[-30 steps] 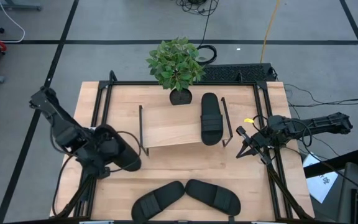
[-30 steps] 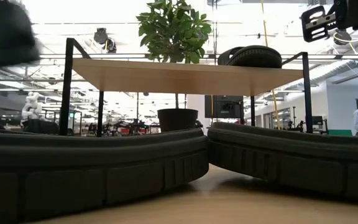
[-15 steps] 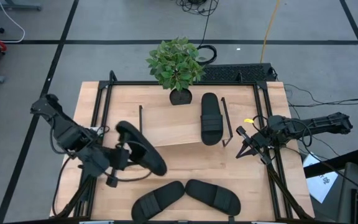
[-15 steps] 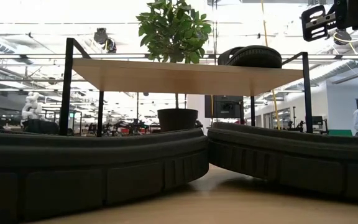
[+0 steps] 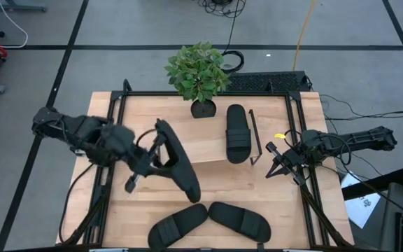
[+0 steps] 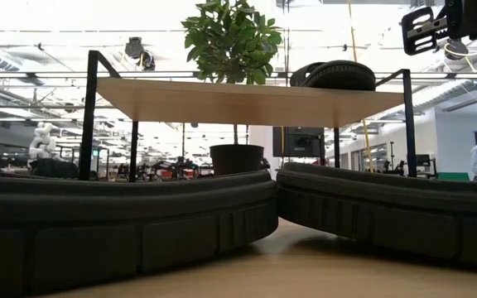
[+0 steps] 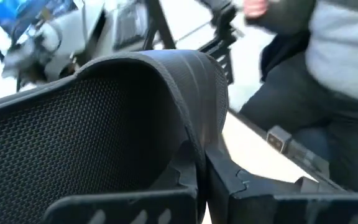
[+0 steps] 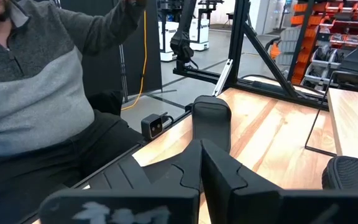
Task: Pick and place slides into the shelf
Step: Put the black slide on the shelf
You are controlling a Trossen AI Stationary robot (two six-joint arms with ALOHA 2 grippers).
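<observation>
- The left gripper [image 5: 158,150] has its two dark fingers [image 7: 191,177] pinched together on the broad strap of a matte black oval-soled slide sandal [image 5: 178,159], lifted clear of the table and tilted, its sole running from about 11 o'clock to 5 o'clock.
- That held slide hangs over the left part of the low shelf with the light wooden plank top and thin dark metal end frames [image 5: 208,136], near its 7 o'clock corner (whether it touches the plank cannot be told).
- A second black slide [image 5: 237,133] lies flat on the shelf's right end, at 3 o'clock from the held one.
- Two more black slides, one [image 5: 178,225] beside the other [image 5: 240,220], rest on the light wooden tabletop [image 5: 271,192] at its 6 o'clock edge, their near ends touching.
- A green leafy plant in a dark pot [image 5: 199,73] stands at 12 o'clock behind the shelf.
- The right gripper [image 5: 271,162] waits at 3 o'clock near the table's edge, fingers [image 8: 194,168] pressed together on nothing.
- A person in a grey top [image 8: 36,81] sits just beyond the table.
</observation>
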